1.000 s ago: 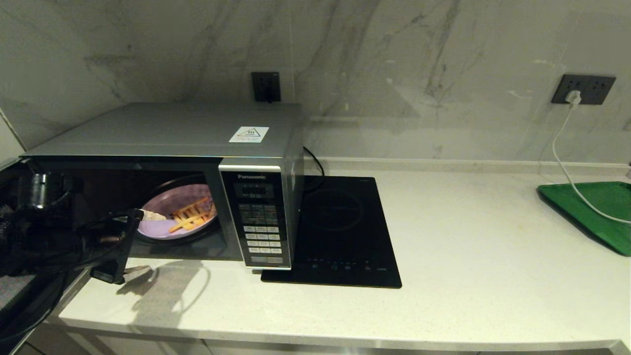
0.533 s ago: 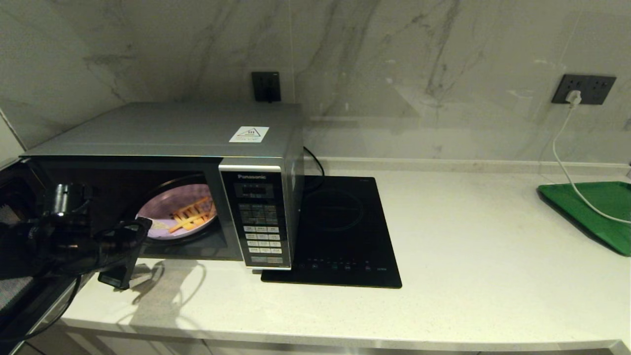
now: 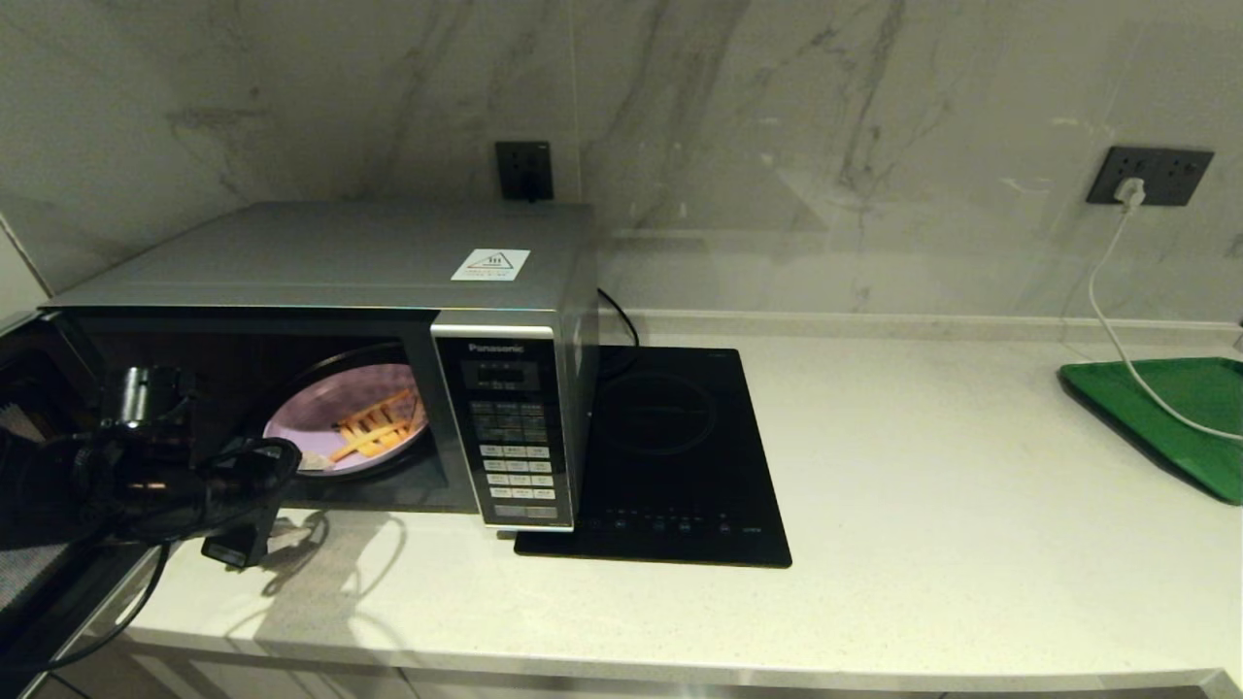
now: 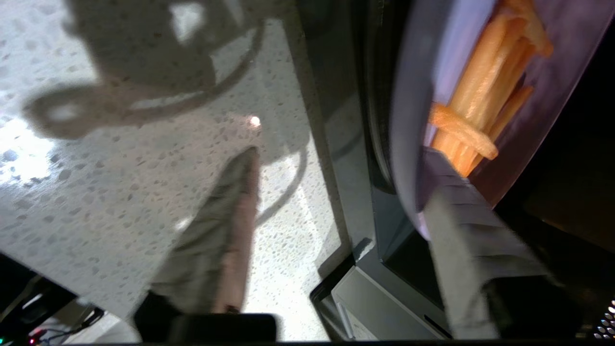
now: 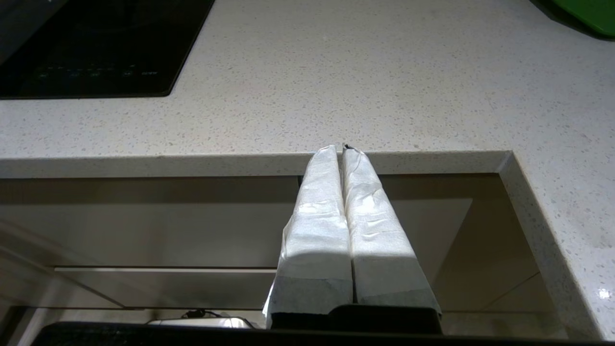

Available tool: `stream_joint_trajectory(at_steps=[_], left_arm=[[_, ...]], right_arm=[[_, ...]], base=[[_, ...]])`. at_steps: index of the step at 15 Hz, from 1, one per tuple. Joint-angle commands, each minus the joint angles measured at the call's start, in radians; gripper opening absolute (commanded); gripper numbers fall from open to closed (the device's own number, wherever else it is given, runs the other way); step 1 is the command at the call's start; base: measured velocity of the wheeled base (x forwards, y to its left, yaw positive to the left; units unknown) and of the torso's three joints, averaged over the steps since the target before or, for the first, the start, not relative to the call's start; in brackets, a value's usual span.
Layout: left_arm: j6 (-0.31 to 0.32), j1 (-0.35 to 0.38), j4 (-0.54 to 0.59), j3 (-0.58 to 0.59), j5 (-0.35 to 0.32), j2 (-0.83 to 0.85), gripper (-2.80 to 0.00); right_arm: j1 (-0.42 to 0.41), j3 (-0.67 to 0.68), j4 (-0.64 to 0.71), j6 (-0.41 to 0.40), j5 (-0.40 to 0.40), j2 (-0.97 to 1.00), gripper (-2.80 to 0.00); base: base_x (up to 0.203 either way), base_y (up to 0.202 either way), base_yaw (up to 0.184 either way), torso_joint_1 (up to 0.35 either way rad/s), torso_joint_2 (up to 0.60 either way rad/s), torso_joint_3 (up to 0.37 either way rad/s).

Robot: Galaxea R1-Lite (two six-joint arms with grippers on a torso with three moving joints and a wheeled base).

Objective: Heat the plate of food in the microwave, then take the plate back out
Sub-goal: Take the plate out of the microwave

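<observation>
The silver microwave [image 3: 320,257] stands open at the left of the counter, its dark door [image 3: 24,544] swung out to the left. Inside, the lilac plate [image 3: 311,417] with orange fries [image 3: 374,427] rests on the turntable. My left gripper [image 3: 296,495] is open at the cavity mouth. One finger [image 4: 456,211] lies over the plate's [image 4: 413,96] near rim beside the fries [image 4: 480,96]; the other finger [image 4: 230,226] hangs over the countertop outside. My right gripper [image 5: 342,148] is shut on nothing, parked just above the counter's front edge and out of the head view.
A flat black induction hob [image 3: 670,456] lies right of the microwave. A green tray [image 3: 1175,417] sits at the far right with a white cable [image 3: 1117,320] running across it from the wall socket. Pale speckled countertop [image 3: 923,505] spreads between them.
My left arm has shifted a little to the right, toward the microwave mouth. Its upper finger now sits lower on the plate's near rim. The plate has barely moved.
</observation>
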Motion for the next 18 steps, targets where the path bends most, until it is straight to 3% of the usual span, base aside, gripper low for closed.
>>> stream_joint_trajectory(at_steps=[1,15,18], left_arm=[[0.002,0.000,0.000,0.000,-0.002,0.005,-2.80],[0.004,-0.003,0.001,0.000,-0.003,-0.015,-2.80],[0.002,-0.003,0.010,-0.047,-0.005,-0.035,-2.80]], right_arm=[[0.000,0.000,0.002,0.000,0.000,0.002,-2.80],[0.000,-0.001,0.002,0.000,0.000,0.002,-2.80],[0.000,-0.001,0.002,0.000,0.000,0.002,-2.80]], base=[[0.000,0.000,0.000,0.000,0.00,0.000],[0.000,0.000,0.000,0.000,0.00,0.000],[0.000,0.000,0.000,0.000,0.00,0.000]])
